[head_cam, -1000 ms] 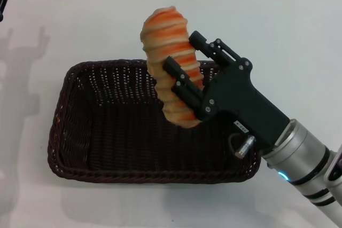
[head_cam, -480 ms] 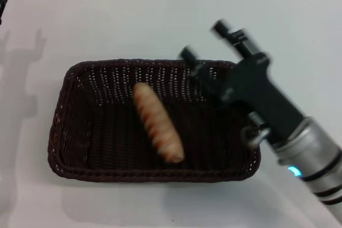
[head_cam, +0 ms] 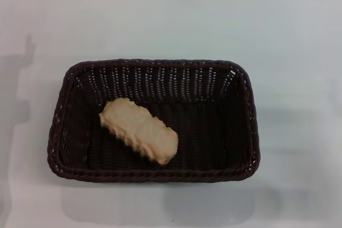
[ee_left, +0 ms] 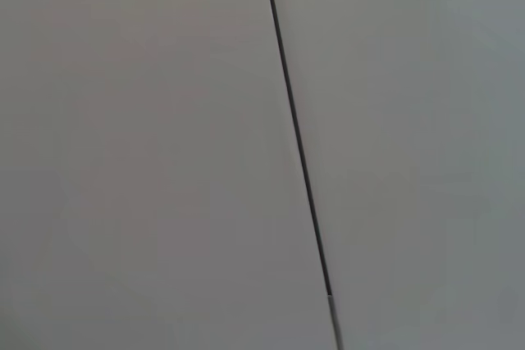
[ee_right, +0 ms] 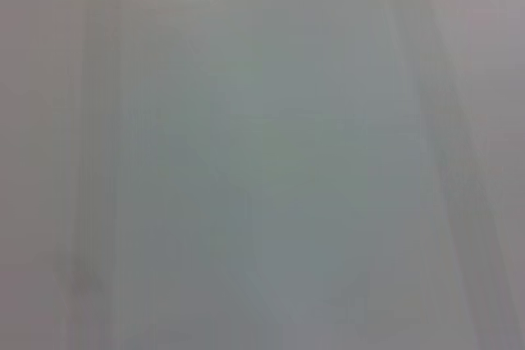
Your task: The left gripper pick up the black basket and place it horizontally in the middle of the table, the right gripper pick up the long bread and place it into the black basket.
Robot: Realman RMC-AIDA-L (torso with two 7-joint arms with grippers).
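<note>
While wrist views blank: long bread [head_cam: 139,131] inside black basket [head_cam: 67,132].

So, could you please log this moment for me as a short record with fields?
basket: black basket lying lengthwise across the middle of the table
bread: long bread inside the basket, left of centre, lying diagonally, pale flat underside up
left gripper: not in view
right gripper: not in view
task state: bread in basket, both steps appear done
</note>
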